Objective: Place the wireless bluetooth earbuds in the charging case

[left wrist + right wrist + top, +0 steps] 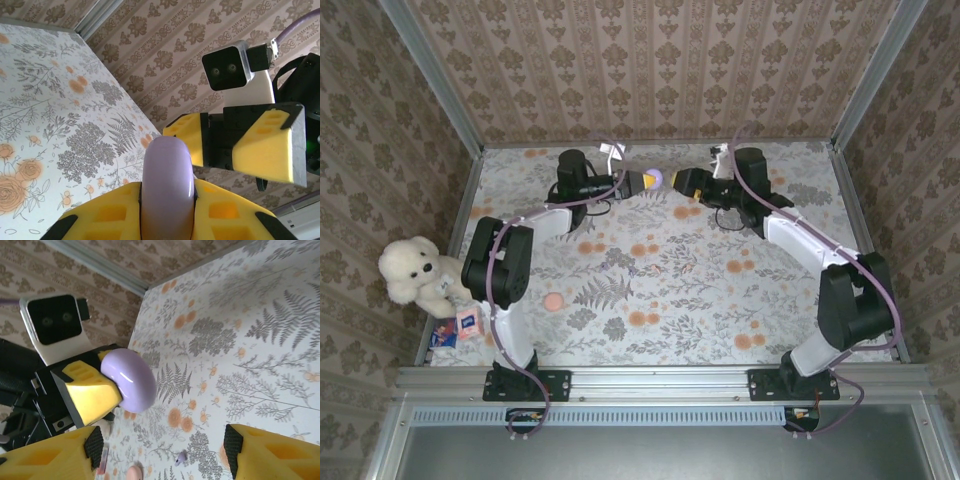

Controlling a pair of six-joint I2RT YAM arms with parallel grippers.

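Lilac and glossy, the charging case (pixel 654 179) is up in the air over the far end of the table (pixel 650 330), close to the back wall. The left gripper (pixel 641 181) has it pinched: in the left wrist view the two yellow fingers (pixel 112 212) are pressed against either side of the case (pixel 167 185), and its rounded end pokes out past the tips.

The right gripper (pixel 679 181) faces it nose to nose, just beside the case. From above there's a small gap between them, so I don't think they're touching. Its jaws are spread wide with nothing between them. You can see that from its own camera, where the right gripper (pixel 162 445) has one yellow finger at each bottom corner and just floral cloth in between, with the case (pixel 129 380) hanging off to the upper left.

Also in that view, a small lilac bit (pixel 181 457) is lying on the cloth. Might be an earbud, but it's too tiny to tell.

Off to the left side there's a white teddy bear (pixel 415 272) against the wall with a small box (pixel 468 322) by it, and a peach disc (pixel 553 301) sits on the cloth near the left arm.
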